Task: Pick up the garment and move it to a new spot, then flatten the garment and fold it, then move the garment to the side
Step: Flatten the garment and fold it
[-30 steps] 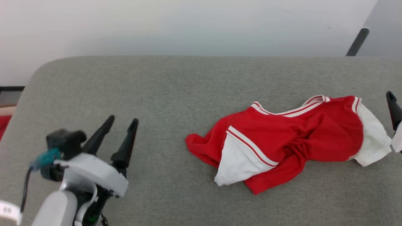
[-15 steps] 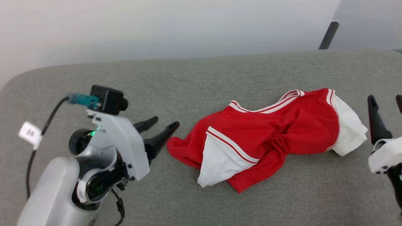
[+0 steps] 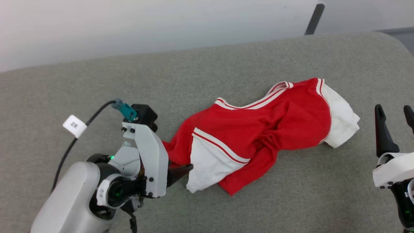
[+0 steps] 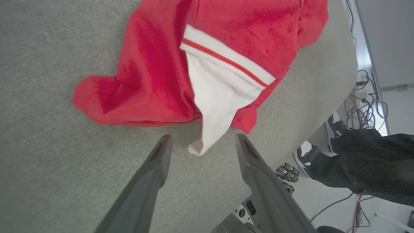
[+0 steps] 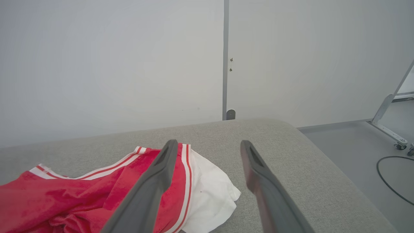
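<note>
The garment [image 3: 268, 129], red with white sleeves and striped trim, lies crumpled on the grey cloth-covered table [image 3: 226, 61]. My left gripper [image 3: 186, 165] is at its left end, pointing right, with one dark finger beside the near white sleeve [image 3: 210, 165]. In the left wrist view the left gripper [image 4: 202, 144] is open, and the sleeve's tip [image 4: 197, 147] lies between the fingers, untouched. My right gripper [image 3: 394, 113] stands open to the right of the far white sleeve [image 3: 343, 113], apart from it. From the right wrist, the right gripper [image 5: 208, 145] holds nothing, with the garment [image 5: 81, 197] at lower left.
The table's rounded back right corner [image 3: 397, 45] and right edge are beyond my right gripper. A dark post [image 3: 313, 17] stands behind the table against a pale wall. Past the table edge are a person's dark trouser leg [image 4: 365, 161] and shoes, and cables [image 4: 365, 97] on the floor.
The head camera has swung right. My left arm has swept from far left of the garment up to its left end, fingers turned toward it. Both grippers have stayed open.
</note>
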{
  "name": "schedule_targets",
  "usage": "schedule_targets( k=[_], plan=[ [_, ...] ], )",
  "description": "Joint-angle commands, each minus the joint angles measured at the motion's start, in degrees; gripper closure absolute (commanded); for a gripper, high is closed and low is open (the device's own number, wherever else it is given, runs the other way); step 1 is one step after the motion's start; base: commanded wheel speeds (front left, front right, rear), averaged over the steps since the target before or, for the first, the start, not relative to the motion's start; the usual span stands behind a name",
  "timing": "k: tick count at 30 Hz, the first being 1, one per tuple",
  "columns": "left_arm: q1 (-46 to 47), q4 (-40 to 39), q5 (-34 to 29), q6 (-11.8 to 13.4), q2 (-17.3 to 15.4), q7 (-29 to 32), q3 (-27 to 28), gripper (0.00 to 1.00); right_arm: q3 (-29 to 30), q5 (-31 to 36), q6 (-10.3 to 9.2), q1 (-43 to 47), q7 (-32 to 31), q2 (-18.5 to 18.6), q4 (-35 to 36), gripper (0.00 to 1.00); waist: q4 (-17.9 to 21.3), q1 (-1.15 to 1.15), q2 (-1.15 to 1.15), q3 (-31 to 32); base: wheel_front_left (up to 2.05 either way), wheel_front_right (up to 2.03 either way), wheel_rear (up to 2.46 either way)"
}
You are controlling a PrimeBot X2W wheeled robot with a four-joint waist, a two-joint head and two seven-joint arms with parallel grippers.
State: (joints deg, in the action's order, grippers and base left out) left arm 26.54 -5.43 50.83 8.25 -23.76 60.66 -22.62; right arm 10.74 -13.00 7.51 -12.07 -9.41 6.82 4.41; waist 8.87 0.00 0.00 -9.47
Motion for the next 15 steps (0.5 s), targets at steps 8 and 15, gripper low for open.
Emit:
schedule_targets(
  k=[8,15],
  plan=[
    [-0.90,3.15,-0.16,-0.14,-0.20,0.32,-0.85,0.00,0.06,0.45,-0.04,0.55,2.05,-1.53,0.44,0.00,2.58,0.00,0.00,-3.13,0.00,0.00,0.00],
    [0.13,5.17,-0.35,-0.17,0.32,0.00,-1.13,0.00,0.17,0.39,-0.04,0.05,3.06,-2.22,0.06,0.00,3.14,0.00,0.00,-4.28,0.00,0.00,0.00]
  ],
)
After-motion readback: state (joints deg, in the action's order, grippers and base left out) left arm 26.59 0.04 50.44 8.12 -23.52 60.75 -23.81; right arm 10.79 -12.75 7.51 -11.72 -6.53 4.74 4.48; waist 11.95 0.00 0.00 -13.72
